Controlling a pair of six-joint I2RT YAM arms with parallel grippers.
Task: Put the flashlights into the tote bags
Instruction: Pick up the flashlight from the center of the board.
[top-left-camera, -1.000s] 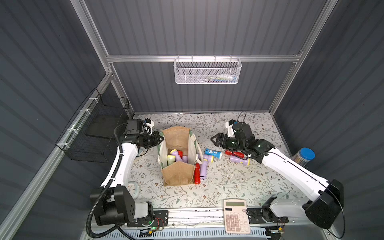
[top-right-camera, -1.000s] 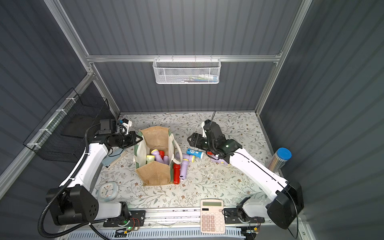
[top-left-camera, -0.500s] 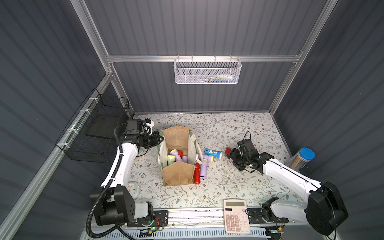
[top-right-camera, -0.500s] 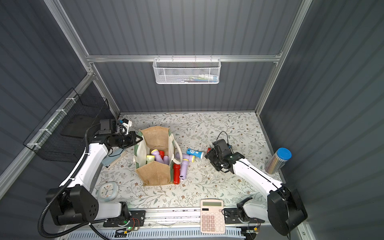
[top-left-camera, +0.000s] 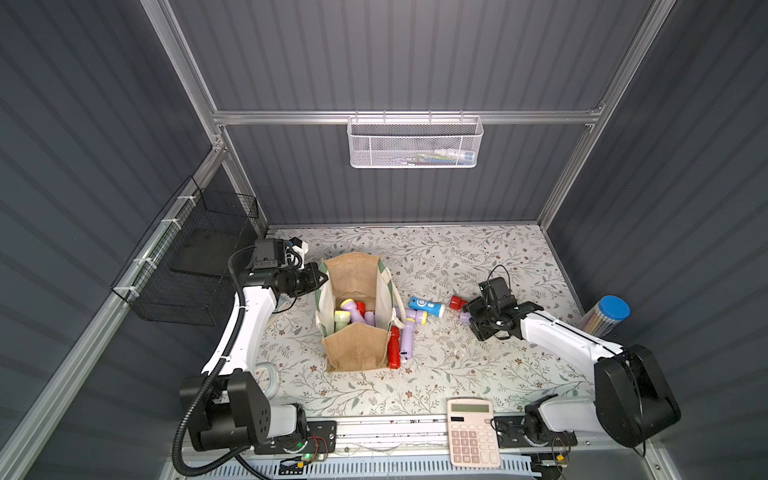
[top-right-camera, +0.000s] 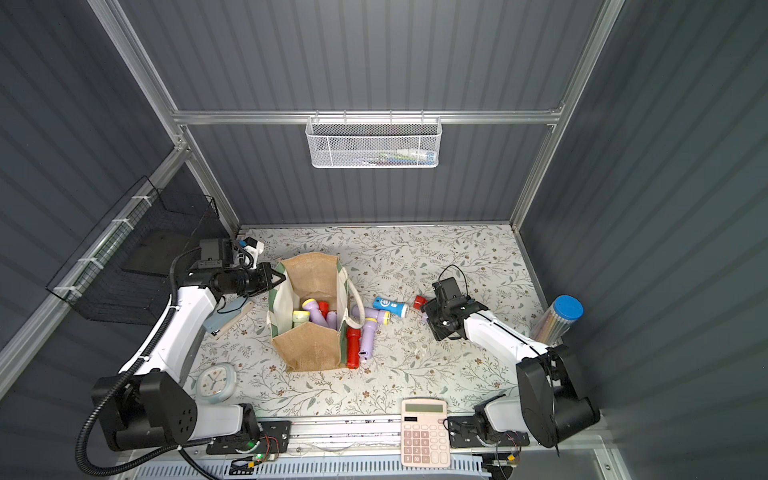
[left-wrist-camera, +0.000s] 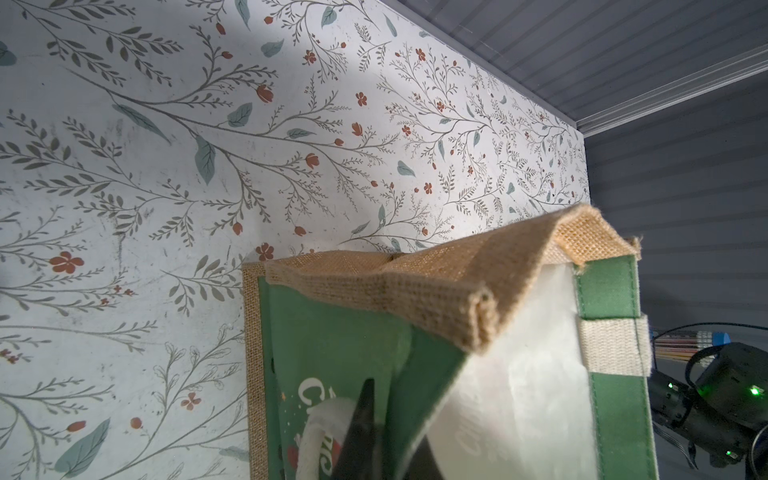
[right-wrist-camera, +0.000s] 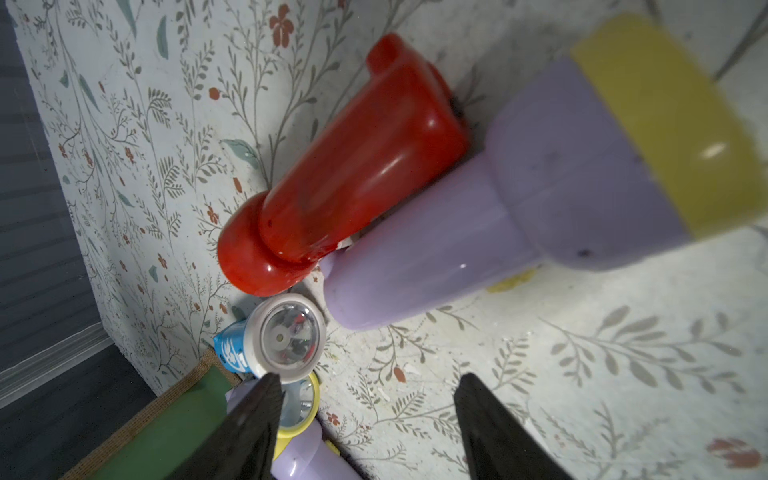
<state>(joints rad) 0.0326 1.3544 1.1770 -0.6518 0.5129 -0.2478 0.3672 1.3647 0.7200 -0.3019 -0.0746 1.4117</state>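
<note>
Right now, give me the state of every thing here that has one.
tote bag: upright, mouth open, several flashlights inside.
left gripper: shut on the tote bag's side rim.
right gripper: open, nothing between the jaws.
blue flashlight: lying on its side, outside the bag.
red flashlight: lying outside the bag, near the right gripper.
lilac flashlight: lying outside, touching the red flashlight.
pencil tube: upright, lid on.

Flashlights (top-left-camera: 406, 343) lie inside and beside the upright tote bag (top-left-camera: 353, 350).
</note>
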